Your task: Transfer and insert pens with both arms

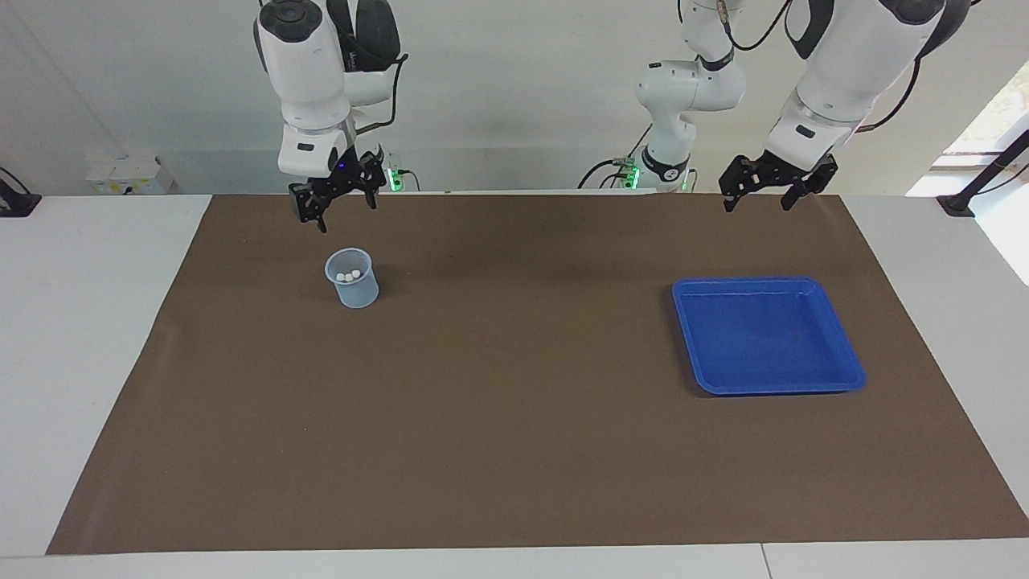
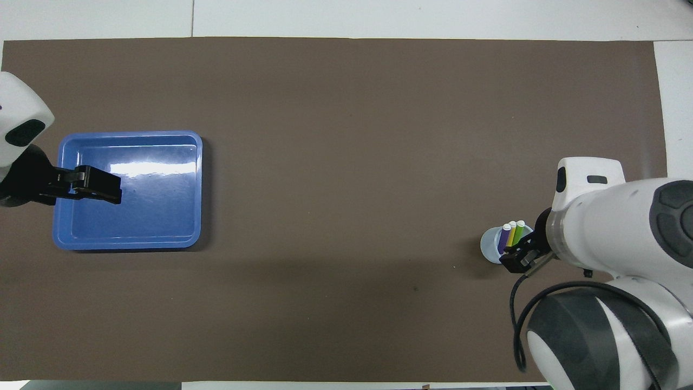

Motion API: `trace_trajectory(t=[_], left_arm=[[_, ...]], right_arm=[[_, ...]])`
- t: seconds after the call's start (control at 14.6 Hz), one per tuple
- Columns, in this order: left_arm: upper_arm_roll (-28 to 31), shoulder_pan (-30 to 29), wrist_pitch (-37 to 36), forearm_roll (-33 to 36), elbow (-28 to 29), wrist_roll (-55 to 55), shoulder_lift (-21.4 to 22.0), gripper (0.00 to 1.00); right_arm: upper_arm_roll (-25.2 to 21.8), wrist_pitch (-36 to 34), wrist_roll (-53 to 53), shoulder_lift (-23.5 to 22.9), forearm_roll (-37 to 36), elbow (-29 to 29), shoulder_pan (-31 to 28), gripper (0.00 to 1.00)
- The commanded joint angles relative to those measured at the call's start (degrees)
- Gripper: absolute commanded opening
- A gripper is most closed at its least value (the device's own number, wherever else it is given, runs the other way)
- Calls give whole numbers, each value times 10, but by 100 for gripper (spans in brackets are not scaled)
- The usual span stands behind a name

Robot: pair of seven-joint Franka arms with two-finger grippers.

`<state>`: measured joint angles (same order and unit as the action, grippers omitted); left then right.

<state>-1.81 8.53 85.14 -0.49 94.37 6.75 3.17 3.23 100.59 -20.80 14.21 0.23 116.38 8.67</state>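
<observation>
Three pens stand upright in a pale blue translucent cup (image 1: 351,279) toward the right arm's end of the table. In the overhead view the cup (image 2: 490,246) holds the purple pen (image 2: 504,238), the yellow pen (image 2: 511,234) and the green pen (image 2: 518,232), white caps up. The caps (image 1: 348,276) also show in the facing view. My right gripper (image 1: 336,206) hangs open and empty in the air just above the cup, and it shows in the overhead view (image 2: 518,259) too. My left gripper (image 1: 760,198) is open and empty, raised over the table by the blue tray (image 1: 768,334).
The blue tray (image 2: 128,189) is a shallow rectangular tray with nothing in it, toward the left arm's end of the table. A brown mat (image 1: 514,418) covers most of the white table.
</observation>
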Motion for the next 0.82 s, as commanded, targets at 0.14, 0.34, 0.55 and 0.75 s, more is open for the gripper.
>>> trace_trajectory(t=[0.14,0.34,0.55,0.75], left_arm=[[10,4,-64,-14,-68,-10,-27,100],[12,1,-58,-28,-66,-10,-24,100],[15,1,-51,-43,-60,-9,-20,100],[15,1,-54,-40,-61,-10,-20,100]], right_arm=[[5,-92,107,-45,24,-103,-57,100],[4,-152,106,-87,15,-200,-92,100],[1,-227,109,-124,8,-293,-114,100],[-29,-239,108,-165,5,-349,-114,100]])
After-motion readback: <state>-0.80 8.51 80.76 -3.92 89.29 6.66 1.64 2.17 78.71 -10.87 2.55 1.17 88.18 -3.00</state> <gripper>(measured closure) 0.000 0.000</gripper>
